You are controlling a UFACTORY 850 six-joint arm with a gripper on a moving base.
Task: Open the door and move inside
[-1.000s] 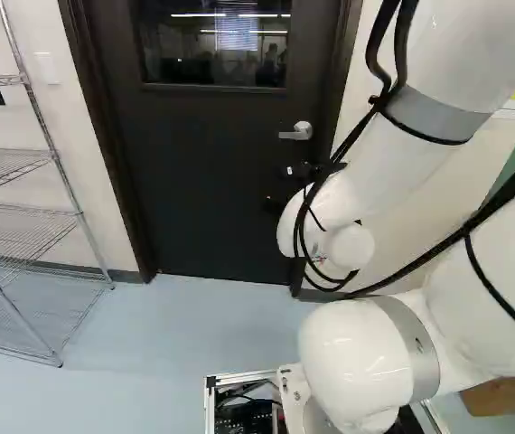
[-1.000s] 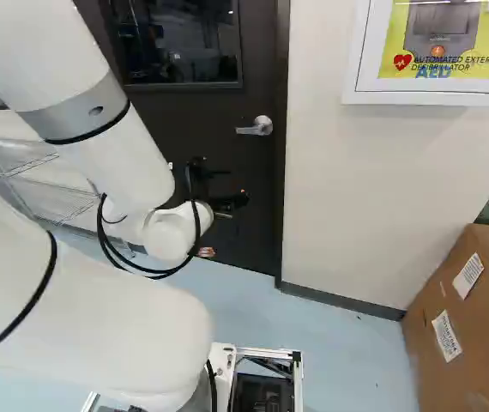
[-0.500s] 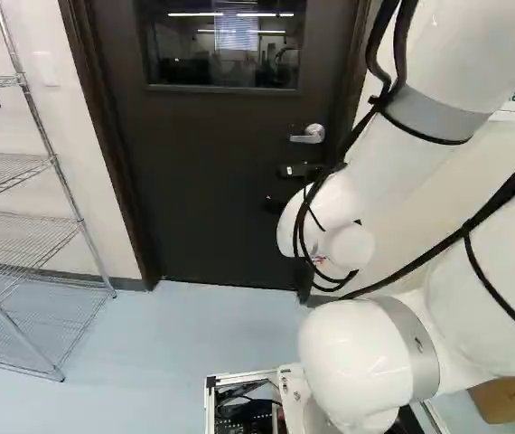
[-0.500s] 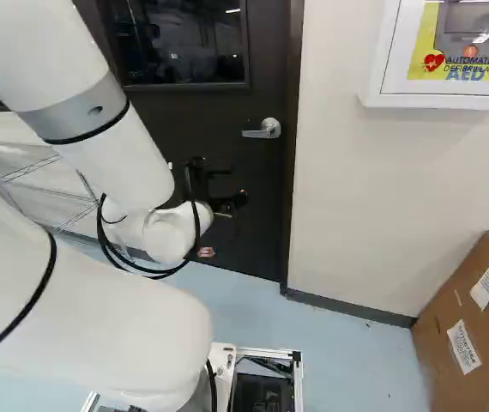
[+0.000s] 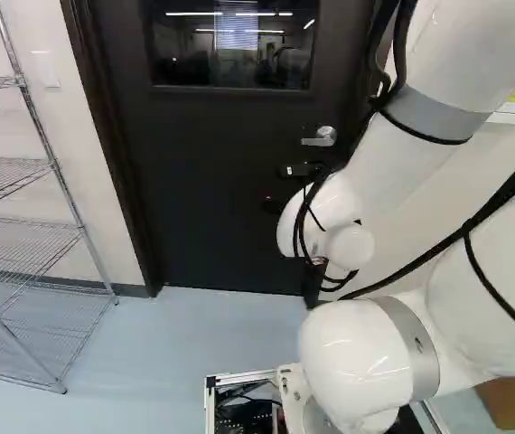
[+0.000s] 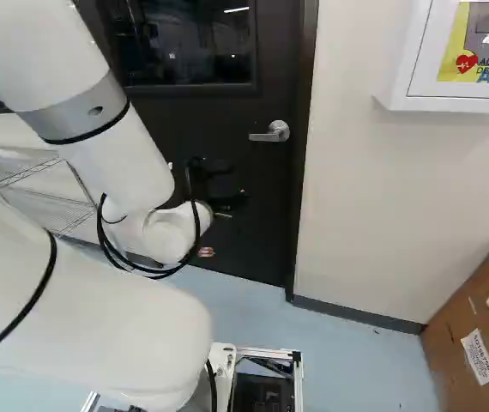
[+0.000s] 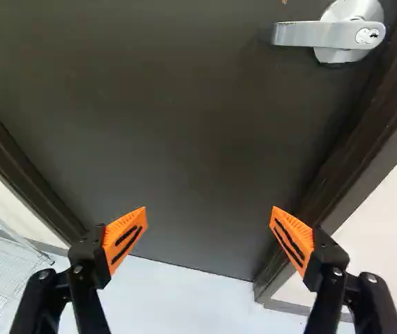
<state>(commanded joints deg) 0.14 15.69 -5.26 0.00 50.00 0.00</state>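
Reaching toward door (image 5: 212,181), arm (image 6: 120,159) bent, end effector (image 6: 237,183) spread below handle (image 6: 270,133).

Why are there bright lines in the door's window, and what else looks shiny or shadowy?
Left base view: bright streaks in the window of the door, probably reflected lights, and shiny glare on the white arm; right base view: a short streak in the window too; wrist view: a faint shadow by the handle, and the floor looks almost white.

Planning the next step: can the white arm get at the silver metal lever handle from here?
Likely yes: the black, orange-padded pincer is open and nothing shows between it and the handle, though it seems to need realigning.
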